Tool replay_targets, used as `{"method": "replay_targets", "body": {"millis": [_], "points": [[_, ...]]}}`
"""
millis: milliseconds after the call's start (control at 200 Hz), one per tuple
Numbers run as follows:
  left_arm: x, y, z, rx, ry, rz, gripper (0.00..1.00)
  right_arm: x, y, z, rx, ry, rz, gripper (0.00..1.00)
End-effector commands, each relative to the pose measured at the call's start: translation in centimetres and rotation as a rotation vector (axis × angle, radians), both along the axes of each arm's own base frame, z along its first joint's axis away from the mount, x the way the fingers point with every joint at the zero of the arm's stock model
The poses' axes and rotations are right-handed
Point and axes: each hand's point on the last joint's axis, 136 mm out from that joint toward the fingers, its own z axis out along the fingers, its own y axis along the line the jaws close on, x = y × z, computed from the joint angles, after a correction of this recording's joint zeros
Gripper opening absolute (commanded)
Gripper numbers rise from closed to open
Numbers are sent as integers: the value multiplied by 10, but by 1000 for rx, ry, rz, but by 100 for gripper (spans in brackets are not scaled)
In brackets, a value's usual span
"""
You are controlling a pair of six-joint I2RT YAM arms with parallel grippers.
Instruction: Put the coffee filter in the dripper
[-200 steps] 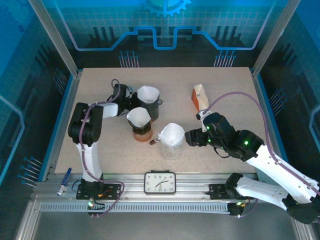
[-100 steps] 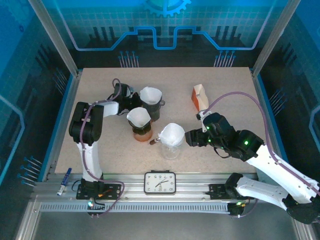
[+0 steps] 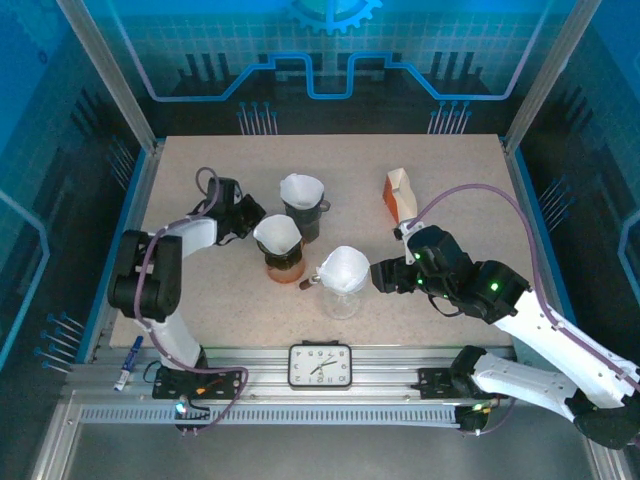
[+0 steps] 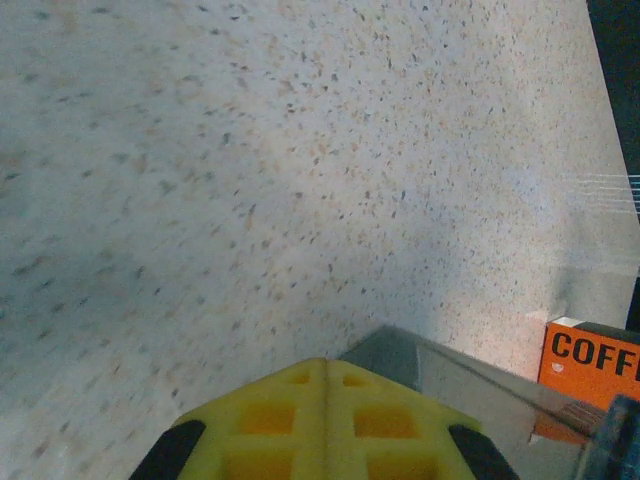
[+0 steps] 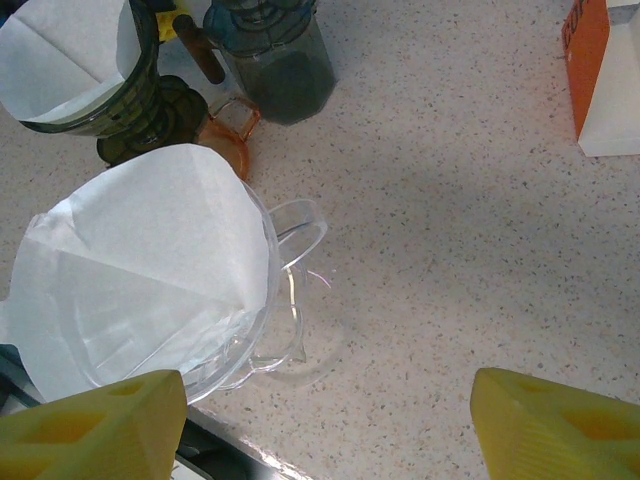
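Three drippers each hold a white paper filter: a dark dripper (image 3: 301,203) at the back, one on an amber carafe (image 3: 279,246), and a clear glass dripper (image 3: 343,276) (image 5: 250,300) in front. The clear dripper's filter (image 5: 140,265) sits inside its cone. Open and empty, my right gripper (image 3: 379,275) (image 5: 330,388) is just right of that clear dripper. My left gripper (image 3: 254,213) (image 4: 328,364) is shut with nothing in it, low over the table, just left of the carafe dripper's filter (image 3: 277,233).
An orange and white coffee box (image 3: 400,194) (image 5: 602,72) (image 4: 592,365) stands at the back right. A clock (image 3: 320,365) lies at the near edge and a blue pen (image 3: 128,361) on the rail at the left. A blurred grey edge (image 4: 460,385) sits beside my left fingers.
My left arm has drawn back to the left and nearer, away from the dark dripper, which stays with its filter in it. The right arm has hardly moved.
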Motion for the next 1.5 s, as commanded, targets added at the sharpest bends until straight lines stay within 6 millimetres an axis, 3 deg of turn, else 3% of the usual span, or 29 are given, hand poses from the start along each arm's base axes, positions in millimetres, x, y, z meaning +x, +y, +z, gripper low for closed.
{"method": "replay_targets", "body": {"millis": [0, 200, 400, 891, 1286, 1496], "points": [[-26, 18, -10, 43, 50, 90, 0, 3, 0, 2, 22, -23, -5, 76], [-68, 20, -34, 8, 112, 132, 0, 5, -1, -1, 19, -34, -8, 76], [-91, 11, -40, -20, 119, 113, 0, 7, -1, -1, 16, -46, -6, 77], [-97, -33, -23, -79, 69, -6, 0, 6, -2, -8, 16, -33, -9, 77], [-98, -68, -21, -111, 72, -78, 0, 6, -2, -12, 23, -24, -13, 77], [-102, -67, -14, -90, 66, -77, 0, 5, -4, -11, 27, -26, -22, 77]]}}
